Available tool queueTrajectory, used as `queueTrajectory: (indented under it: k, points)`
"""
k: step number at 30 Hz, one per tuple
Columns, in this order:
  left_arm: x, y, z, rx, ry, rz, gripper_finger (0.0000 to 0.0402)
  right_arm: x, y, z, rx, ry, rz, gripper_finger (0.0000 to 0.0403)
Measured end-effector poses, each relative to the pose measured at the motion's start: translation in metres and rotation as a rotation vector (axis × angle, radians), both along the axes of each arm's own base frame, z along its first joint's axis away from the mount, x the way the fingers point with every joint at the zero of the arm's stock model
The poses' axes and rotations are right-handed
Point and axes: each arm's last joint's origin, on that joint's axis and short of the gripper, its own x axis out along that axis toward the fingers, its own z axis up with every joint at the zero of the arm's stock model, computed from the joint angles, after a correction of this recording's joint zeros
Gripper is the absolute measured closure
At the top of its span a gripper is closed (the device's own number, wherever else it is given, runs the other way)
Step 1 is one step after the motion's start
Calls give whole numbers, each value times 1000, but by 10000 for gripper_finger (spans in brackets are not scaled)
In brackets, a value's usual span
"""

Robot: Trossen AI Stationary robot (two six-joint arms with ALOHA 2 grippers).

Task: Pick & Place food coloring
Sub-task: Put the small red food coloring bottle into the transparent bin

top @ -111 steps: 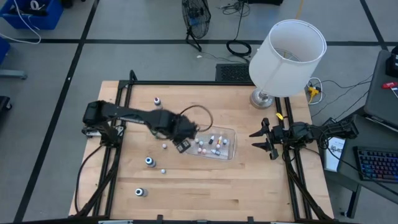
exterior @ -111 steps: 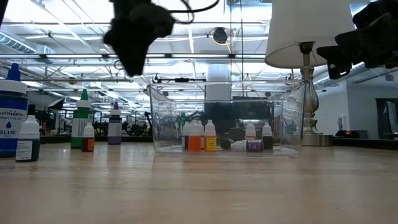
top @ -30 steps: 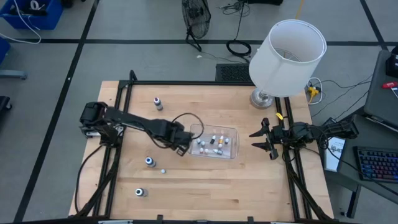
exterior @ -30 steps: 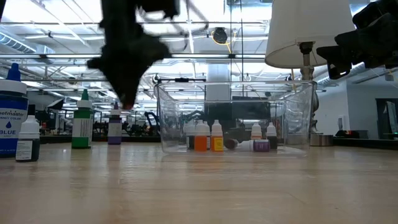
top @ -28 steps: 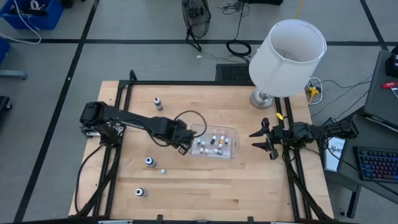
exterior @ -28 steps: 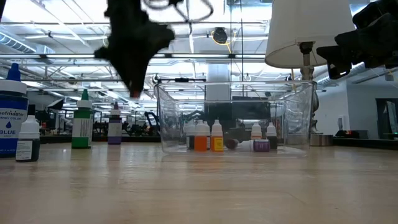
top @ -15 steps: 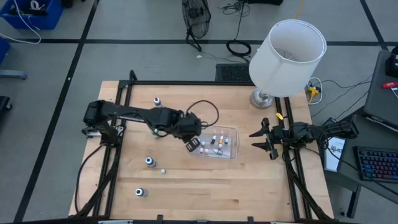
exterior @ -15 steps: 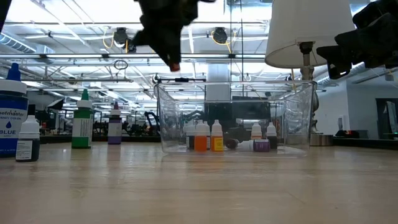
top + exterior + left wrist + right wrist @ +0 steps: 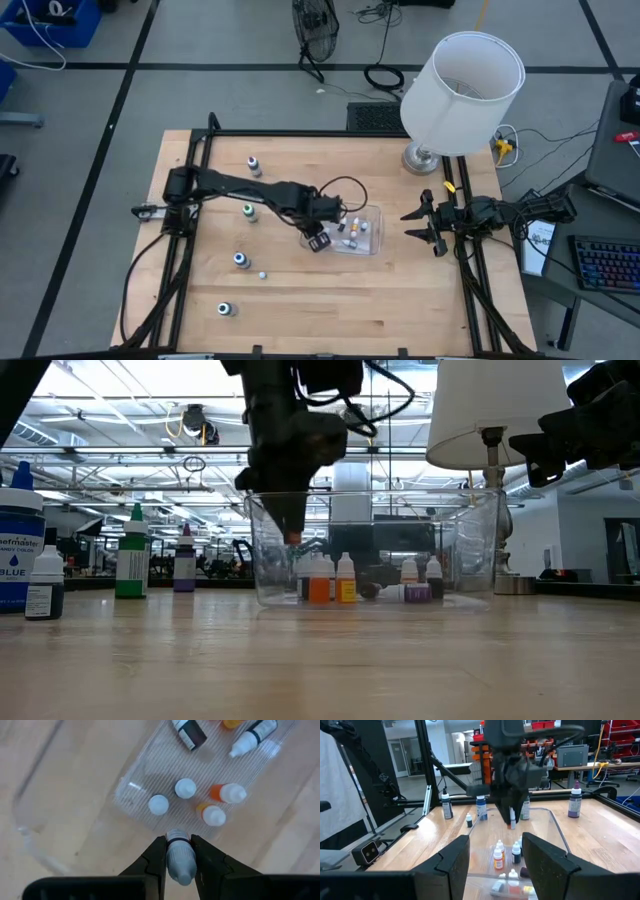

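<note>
My left gripper [image 9: 318,240] hangs over the left end of a clear plastic tub [image 9: 372,220], shut on one small food coloring bottle [image 9: 179,856] with a greyish body. The bottle's red lower end [image 9: 292,537] shows in the low view. Several more small bottles stand or lie on the tub's floor [image 9: 186,788] [image 9: 330,580]. Others stand on the table left of the tub [image 9: 247,211] [image 9: 241,260]. My right gripper [image 9: 418,224] waits open and level at the table's right edge. My left gripper pinches the bottle's body [image 9: 180,862] between its two fingers, one on either side. The fingers [image 9: 156,856] come from above, pointing down, and the bottle lies along them. Its lower end [image 9: 512,825] sticks out below the fingertips, clear of tub and table.
A lamp with a white shade [image 9: 460,90] stands at the far right corner. Bigger bottles stand on the table's left part: a blue-labelled one [image 9: 18,550], a green one [image 9: 130,555] and a purple one [image 9: 185,560]. Bare wood lies along the near edge.
My left gripper has carried the bottle toward the table's right edge, from beside the tub's left end to above it, rolling about its own axis on the way. It has stayed shut on the bottle. A green-capped bottle on the table, hidden under the arm before, shows now.
</note>
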Motion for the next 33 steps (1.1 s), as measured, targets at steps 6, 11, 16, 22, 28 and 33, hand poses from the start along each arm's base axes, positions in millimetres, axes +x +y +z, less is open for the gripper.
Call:
queueTrajectory:
  k: [6,11,16,22,28,33]
  points:
    - [6,1,-19,-10,44,-7,331,0,0,0,0,0,0,234]
    - [10,3,-30,-29,62,-15,331,0,0,0,0,-1,0,234]
    - [10,3,-31,-28,64,-8,314,0,0,0,0,0,0,234]
    - [10,3,-32,-33,65,5,290,0,0,0,0,0,0,234]
    - [11,3,-30,-47,57,6,286,0,0,0,0,0,0,234]
    - [7,5,-23,-58,48,10,285,0,0,0,0,0,0,234]
